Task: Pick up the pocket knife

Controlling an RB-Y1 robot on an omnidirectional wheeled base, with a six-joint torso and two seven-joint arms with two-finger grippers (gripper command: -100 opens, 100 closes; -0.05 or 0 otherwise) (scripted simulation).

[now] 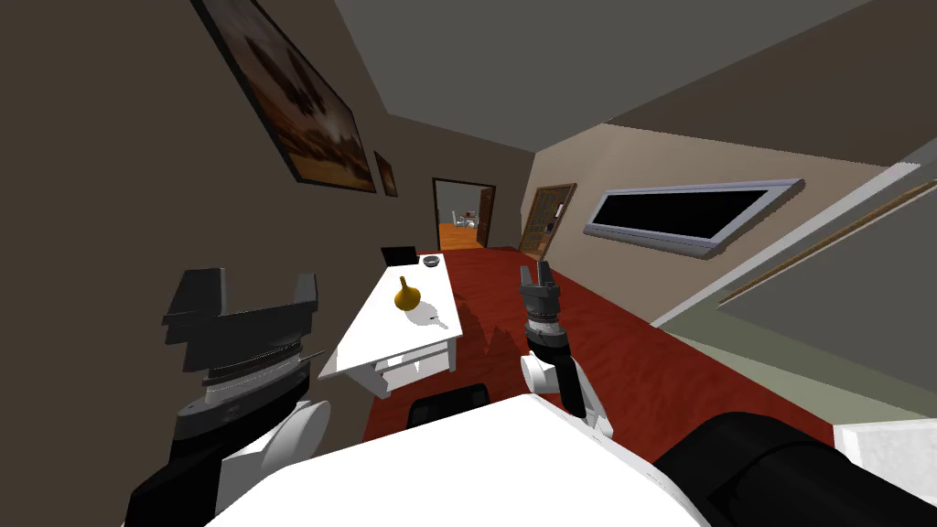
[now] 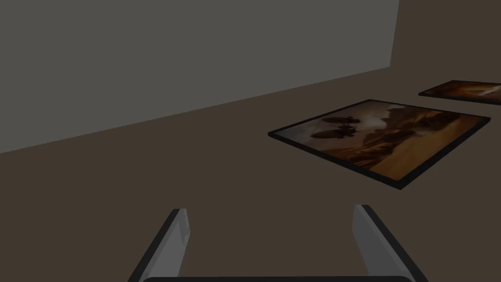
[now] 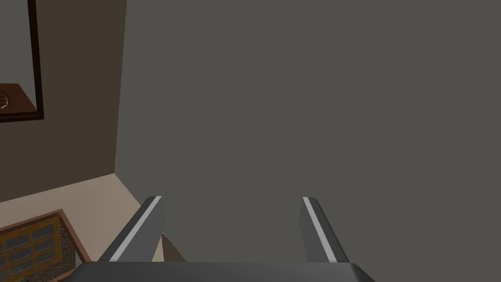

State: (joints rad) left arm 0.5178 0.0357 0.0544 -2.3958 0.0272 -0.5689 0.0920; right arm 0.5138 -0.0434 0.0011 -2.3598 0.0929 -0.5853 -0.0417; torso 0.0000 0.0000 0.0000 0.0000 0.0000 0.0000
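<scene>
A white table point(image 1: 366, 343) stands ahead along the left wall. On it are a yellow gourd-shaped vase point(image 1: 406, 294) and, beside the vase's shadow, a tiny dark object point(image 1: 431, 317) that may be the pocket knife; it is too small to be sure. My left gripper point(image 1: 252, 293) is raised close to my head, left of the table, and in its wrist view it point(image 2: 269, 210) is open with nothing between the fingers. My right gripper point(image 1: 535, 269) is held up over the red floor, right of the table. Its wrist view shows it point(image 3: 231, 199) open and empty too.
A small grey bowl point(image 1: 430, 262) and a black upright object point(image 1: 399, 256) sit at the table's far end. The low black shape at its near corner is part of my own body. Red floor point(image 1: 567, 311) runs right of the table to an open doorway point(image 1: 462, 220).
</scene>
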